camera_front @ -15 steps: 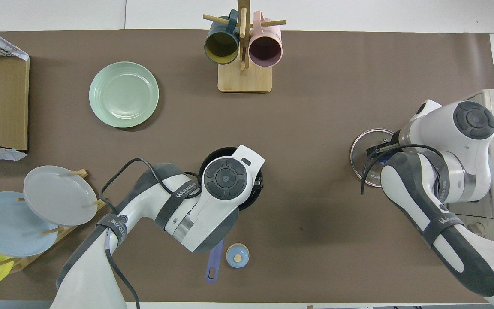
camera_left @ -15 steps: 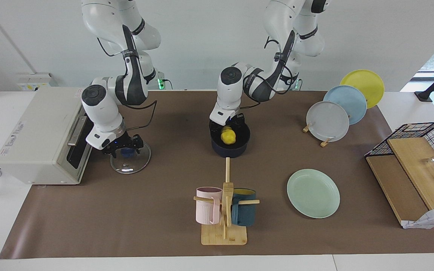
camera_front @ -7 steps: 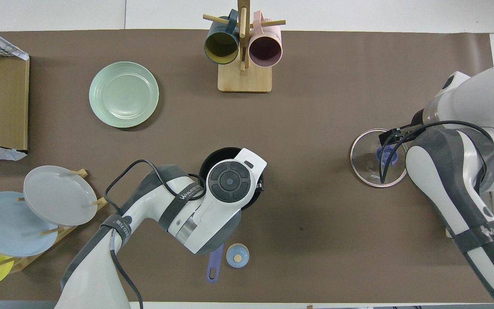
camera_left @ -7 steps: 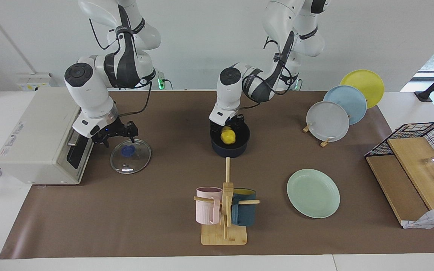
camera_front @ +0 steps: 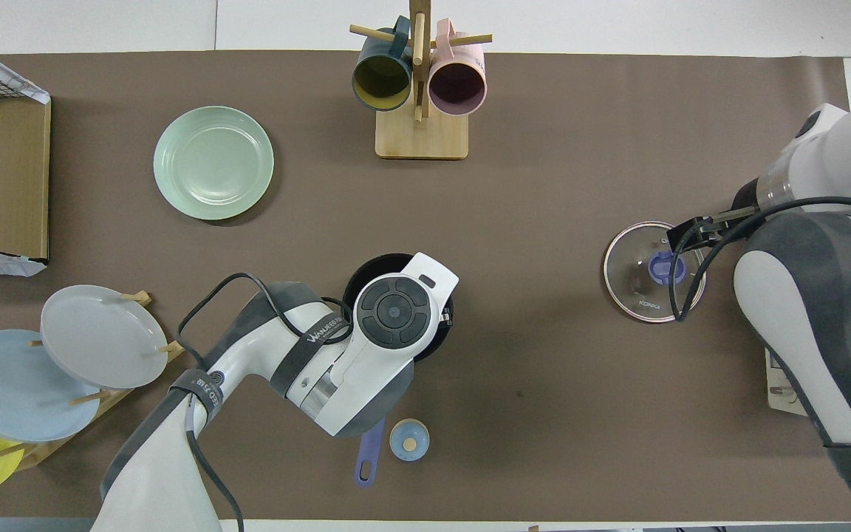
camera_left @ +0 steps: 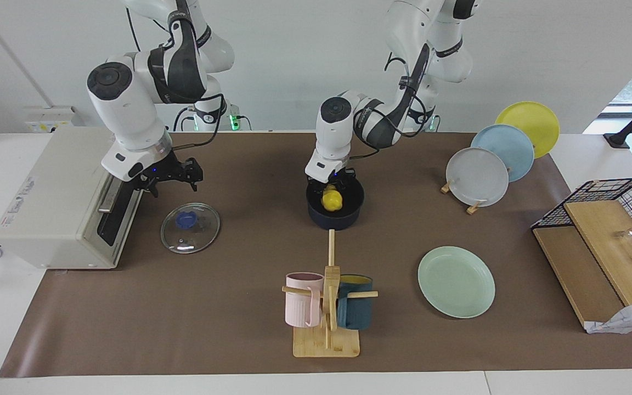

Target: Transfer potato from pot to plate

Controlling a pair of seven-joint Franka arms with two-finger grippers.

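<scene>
One potato (camera_left: 331, 199), light, lumpy, slip-prone, is clamped across its middle by left gripper (camera_left: 333, 186) inside pot (camera_left: 336, 215); right gripper (camera_left: 169, 175) is held wide over glass lid (camera_left: 190, 227).

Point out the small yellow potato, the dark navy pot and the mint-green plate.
Small yellow lumpy potato (camera_left: 331, 199), facing view, its visible middle.
Dark navy round pot (camera_left: 336, 220), facing view, outer wall.
Pale mint-green round plate (camera_front: 213, 162), overhead view, bare centre.

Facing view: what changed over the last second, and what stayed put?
The left gripper closed on the potato inside the pot. The right gripper rose off the glass lid, open, and now hangs over the table beside the toaster oven. The lid, the pot and the mint plate did not move.
</scene>
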